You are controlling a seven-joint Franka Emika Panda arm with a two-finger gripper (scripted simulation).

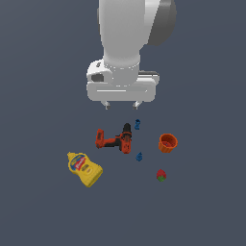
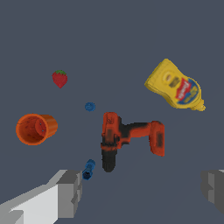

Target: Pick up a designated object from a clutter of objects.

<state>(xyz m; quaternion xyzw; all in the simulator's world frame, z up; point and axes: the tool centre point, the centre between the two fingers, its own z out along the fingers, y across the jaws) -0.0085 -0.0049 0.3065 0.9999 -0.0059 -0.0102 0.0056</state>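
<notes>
1. Farthest toward the exterior view's left lies the yellow mustard bottle [image 1: 84,168], tipped on its side on the grey floor [image 1: 38,211], well apart from everything else. I'd judge it was simply dropped there as clutter.
2. Next comes the red-and-black power drill [image 1: 115,139], also lying flat, near the middle of the spread and almost directly under the arm.
3. Two tiny blue pieces sit close to the drill: one blue piece [image 1: 137,124] just beyond its black nose, the other blue piece [image 1: 139,156] just beside it on the nearer side.
4. The orange cup [image 1: 167,142] stands upright with its mouth showing, toward the exterior view's right.
5. The strawberry [image 1: 161,175], the thing to be picked, sits alone on the floor nearer the camera than the cup, touching nothing, with free space all round it. That should make it easy to approach.
6. The gripper [image 1: 122,104] hangs high above the drill with its fingers [image 2: 65,192] spread wide. It holds nothing and touches nothing. It is not over the strawberry yet, so I reckon it must travel toward the exterior view's right and then descend.
</notes>
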